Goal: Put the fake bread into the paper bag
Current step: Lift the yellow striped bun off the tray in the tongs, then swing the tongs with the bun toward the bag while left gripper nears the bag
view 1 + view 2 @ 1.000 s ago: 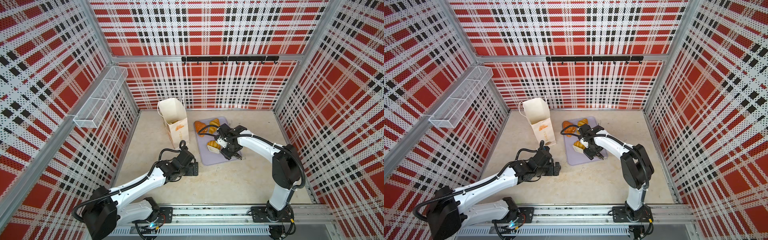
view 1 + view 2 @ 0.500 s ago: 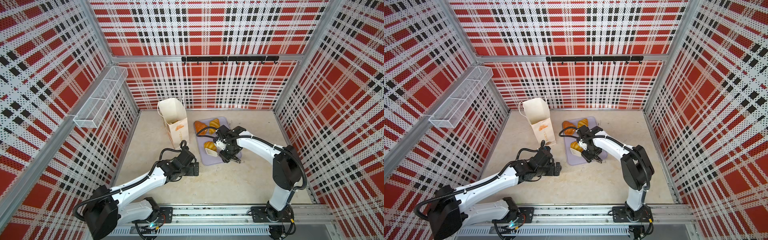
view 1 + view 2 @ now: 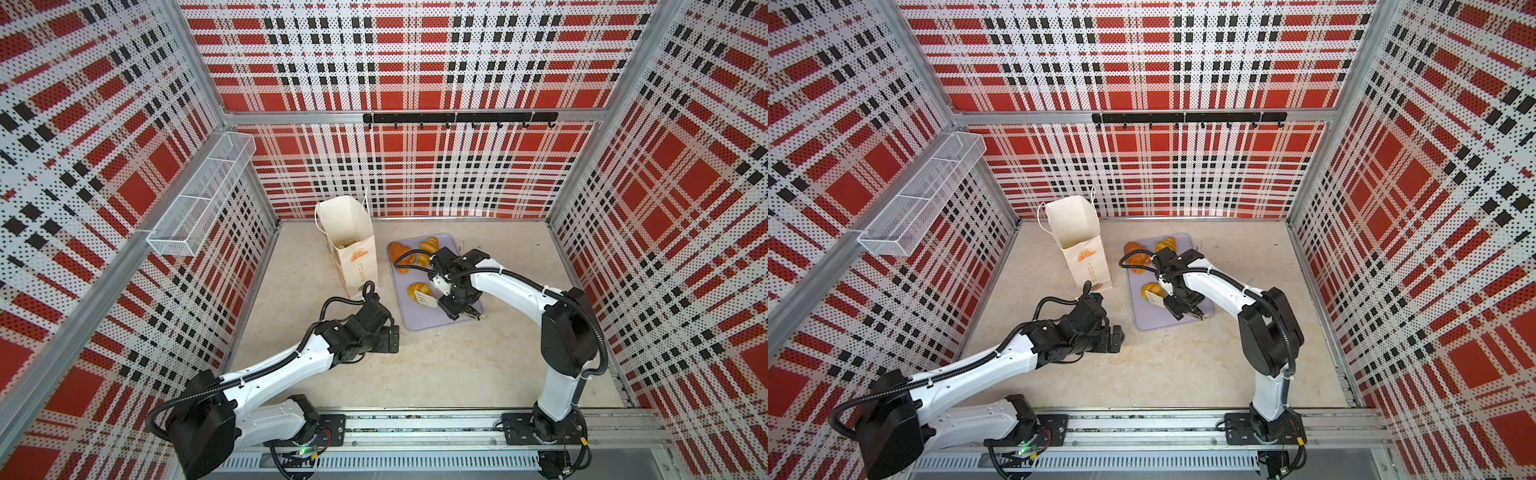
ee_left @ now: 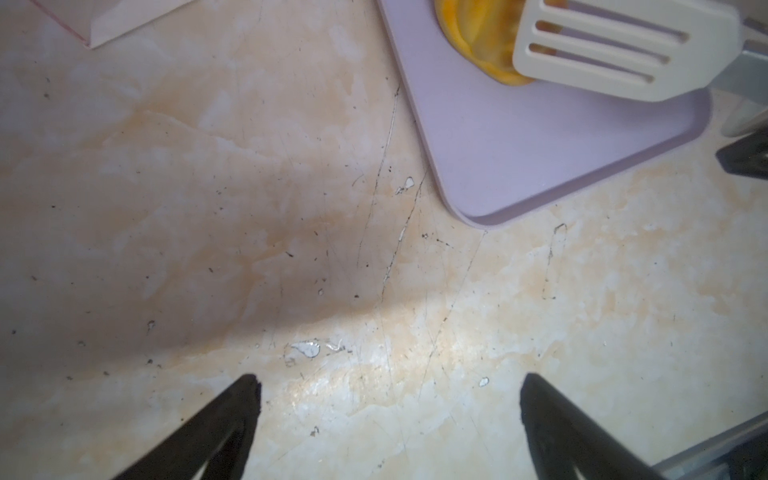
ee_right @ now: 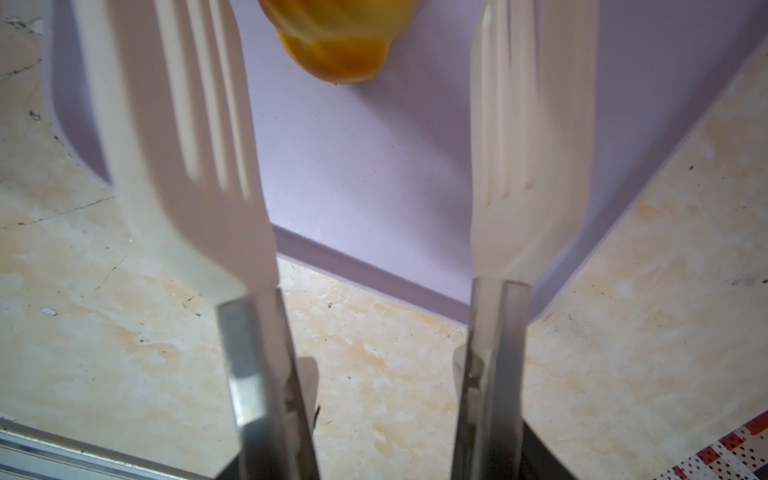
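The paper bag (image 3: 357,266) stands open, far-left of the lilac tray (image 3: 424,320); I cannot identify its contents. The tray holds two croissants (image 3: 399,251) at its far end and a yellow roll (image 3: 417,289) mid-left. My right gripper (image 3: 457,305) clamps tongs (image 3: 426,298), blades apart, the roll between their tips. My left gripper (image 4: 386,407) gapes over bare table (image 4: 208,208). The right gripper is almost where it was a second ago.

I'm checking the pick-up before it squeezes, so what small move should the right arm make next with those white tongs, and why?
Probably ease the right end effector forward slightly, so the white slotted plastic tongs straddle more of the golden-yellow striped toy croissant. In the right wrist view its near end lies between the open blades, untouched, on the flat lilac tray.
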{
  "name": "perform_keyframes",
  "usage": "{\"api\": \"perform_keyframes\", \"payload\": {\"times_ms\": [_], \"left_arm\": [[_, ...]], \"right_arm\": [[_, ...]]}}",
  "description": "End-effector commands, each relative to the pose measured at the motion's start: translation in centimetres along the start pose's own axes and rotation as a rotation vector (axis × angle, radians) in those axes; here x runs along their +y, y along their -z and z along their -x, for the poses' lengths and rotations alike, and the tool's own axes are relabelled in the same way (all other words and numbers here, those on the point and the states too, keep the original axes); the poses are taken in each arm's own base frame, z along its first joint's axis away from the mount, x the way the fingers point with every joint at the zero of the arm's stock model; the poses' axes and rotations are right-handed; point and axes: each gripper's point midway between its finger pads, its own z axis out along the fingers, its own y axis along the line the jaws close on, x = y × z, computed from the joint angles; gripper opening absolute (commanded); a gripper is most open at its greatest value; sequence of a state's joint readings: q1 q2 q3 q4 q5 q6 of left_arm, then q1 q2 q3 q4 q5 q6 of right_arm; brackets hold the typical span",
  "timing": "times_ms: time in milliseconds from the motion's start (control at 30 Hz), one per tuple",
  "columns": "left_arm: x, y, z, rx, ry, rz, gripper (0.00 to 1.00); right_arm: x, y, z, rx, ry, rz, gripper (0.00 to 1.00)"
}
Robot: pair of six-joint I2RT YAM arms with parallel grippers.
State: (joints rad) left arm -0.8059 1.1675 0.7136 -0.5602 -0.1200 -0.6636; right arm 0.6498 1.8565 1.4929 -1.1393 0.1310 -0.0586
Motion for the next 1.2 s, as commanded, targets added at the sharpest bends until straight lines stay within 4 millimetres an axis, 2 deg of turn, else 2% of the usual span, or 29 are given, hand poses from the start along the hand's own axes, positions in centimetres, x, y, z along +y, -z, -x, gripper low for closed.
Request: {"api": "perform_keyframes", "payload": {"times_ms": [0, 233, 567, 667, 867, 1167], "left_arm": [[-0.9, 0.7, 1.4, -0.043, 0.002, -0.01, 1.0], [-1.2, 0.7, 1.3, -0.042, -0.004, -0.012, 0.99], [-1.2, 1.0, 1.2, -0.053, -0.013, -0.007, 0.99], [-1.1, 1.1, 1.3, -0.061, -0.007, -0.004, 0.99], [-1.2, 1.7, 1.7, -0.089, -0.006, -0.021, 0.99], [-1.2, 2.8, 2.3, -0.144, 0.006, -0.049, 1.0]], "right_arm": [[0.1, 0.1, 1.6, -0.035, 0.007, -0.013, 0.59], [0.6, -0.8, 2.8, -0.037, 0.015, -0.016, 0.58], [0.8, -1.5, 3.0, 0.006, 0.069, -0.069, 0.54], [0.6, -1.4, 2.7, 0.017, 0.078, -0.083, 0.51], [0.7, -0.8, 2.8, -0.005, 0.075, -0.072, 0.39], [0.8, 0.7, 3.3, -0.068, 0.043, -0.057, 0.37]]}}
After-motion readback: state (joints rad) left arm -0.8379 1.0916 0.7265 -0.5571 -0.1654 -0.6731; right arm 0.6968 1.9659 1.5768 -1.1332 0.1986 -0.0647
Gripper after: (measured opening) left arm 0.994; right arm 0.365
